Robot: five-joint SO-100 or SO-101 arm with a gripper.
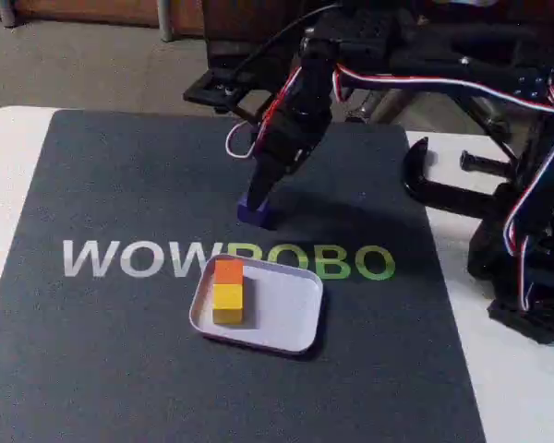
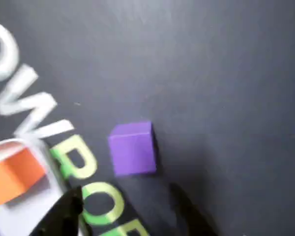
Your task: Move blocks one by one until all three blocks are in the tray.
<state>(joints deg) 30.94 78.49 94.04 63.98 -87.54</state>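
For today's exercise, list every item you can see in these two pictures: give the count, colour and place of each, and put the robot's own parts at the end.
Purple block: one, purple, on the mat outside the tray, beyond its far rim in the fixed view, under the gripper.
Orange block: one, orange, in the tray at its left side.
Yellow block: one, yellow, in the tray, touching the orange block's near side.
Tray: one, white, on the mat below the lettering.
Mat: one, dark grey with white and green lettering, covering the table.
Table: one, white.
Clamp: one, black, at the table's right edge.
Arm: one, black.
Gripper: one, black, open, fingertips just short of the purple block.
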